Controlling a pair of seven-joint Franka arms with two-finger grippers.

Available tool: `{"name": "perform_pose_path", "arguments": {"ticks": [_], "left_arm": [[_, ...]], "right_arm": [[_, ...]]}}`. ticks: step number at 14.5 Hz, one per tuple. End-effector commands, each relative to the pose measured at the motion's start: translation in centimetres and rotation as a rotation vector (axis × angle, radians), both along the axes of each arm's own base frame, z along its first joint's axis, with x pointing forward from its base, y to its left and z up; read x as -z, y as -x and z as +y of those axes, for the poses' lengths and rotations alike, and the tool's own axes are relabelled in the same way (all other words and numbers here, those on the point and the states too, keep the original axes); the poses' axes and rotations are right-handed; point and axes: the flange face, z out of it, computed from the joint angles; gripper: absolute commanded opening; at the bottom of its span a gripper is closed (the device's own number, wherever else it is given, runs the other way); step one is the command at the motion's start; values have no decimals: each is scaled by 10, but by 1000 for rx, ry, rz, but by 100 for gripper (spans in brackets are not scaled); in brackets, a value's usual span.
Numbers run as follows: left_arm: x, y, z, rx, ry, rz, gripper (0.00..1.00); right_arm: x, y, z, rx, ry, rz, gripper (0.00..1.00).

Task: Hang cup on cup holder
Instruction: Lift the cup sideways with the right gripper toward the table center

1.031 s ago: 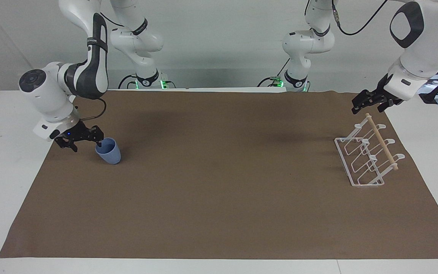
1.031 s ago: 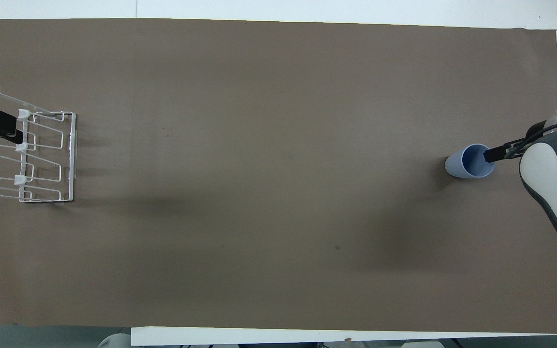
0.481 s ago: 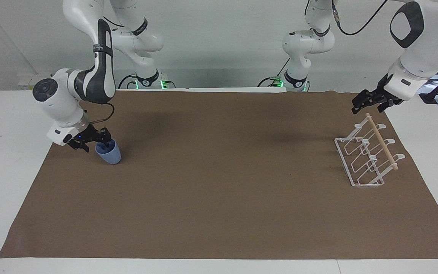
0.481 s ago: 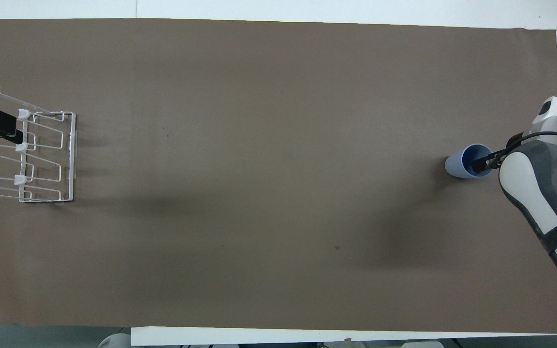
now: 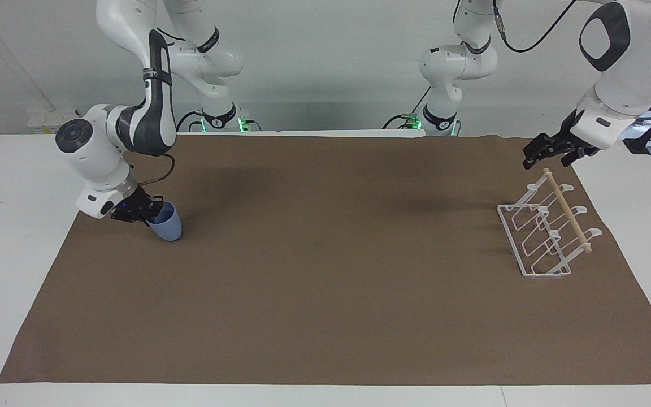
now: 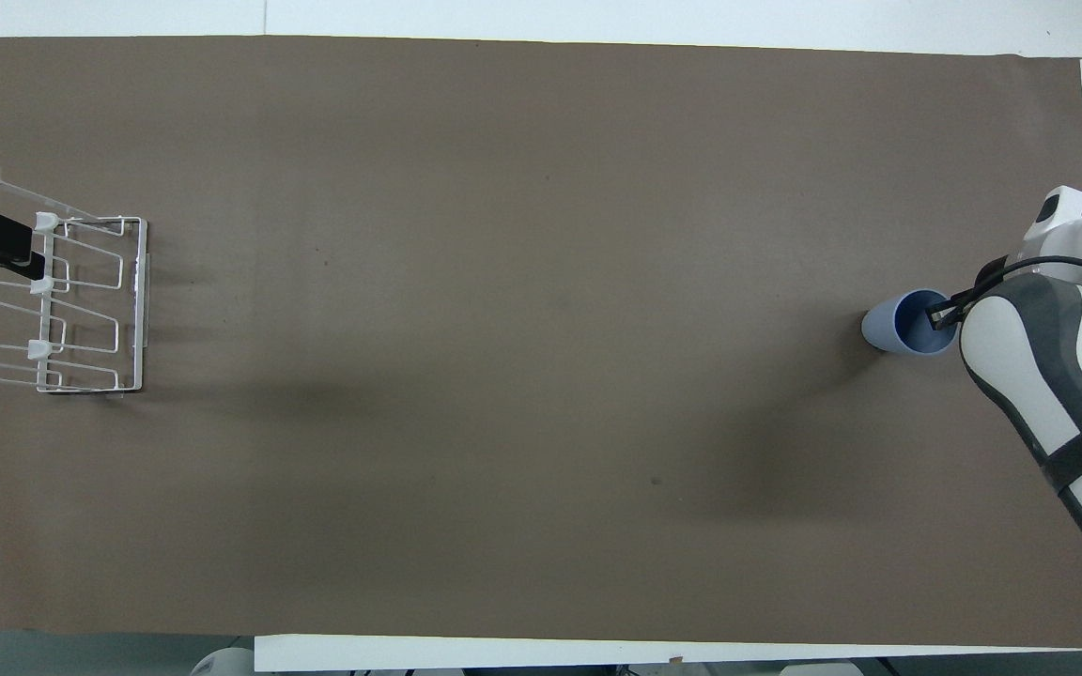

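Cup (image 5: pixel 166 224) upright on brown surface (image 5: pixel 325 294) at the right arm's end, about 3 o'clock in overhead view, near the mat edge. Right gripper (image 5: pixel 147 211) pinching its rim, one finger inside. Cup holder (image 5: pixel 546 232) at 9 o'clock, well apart; wide bare mat between. Left gripper (image 5: pixel 548 150) waits over the holder's dowel end, finger spread unclear.

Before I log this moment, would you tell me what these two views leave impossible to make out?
- Right hand at the cup: how firmly it grips the rim; neither view shows that.
- Left hand over the cup holder: the overhead view's edge cuts it; whether it is open or shut is unreadable.
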Motion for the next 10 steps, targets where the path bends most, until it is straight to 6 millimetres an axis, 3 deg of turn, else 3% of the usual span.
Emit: {"name": "perform_pose_path", "arguments": {"ticks": [1, 4, 7, 10], "left_arm": [[-2, 7, 1, -9, 7, -1, 100], [-2, 7, 1, -7, 7, -3, 100], [-2, 7, 2, -9, 7, -3, 100], [-3, 6, 1, -9, 7, -7, 100]], "right_arm": [[-15, -2, -12, -54, -38, 37, 0], [-47, -6, 15, -4, -347, 91, 0], [-60, -2, 55, 85, -709, 145, 0], [-77, -6, 91, 271, -950, 218, 0]]}}
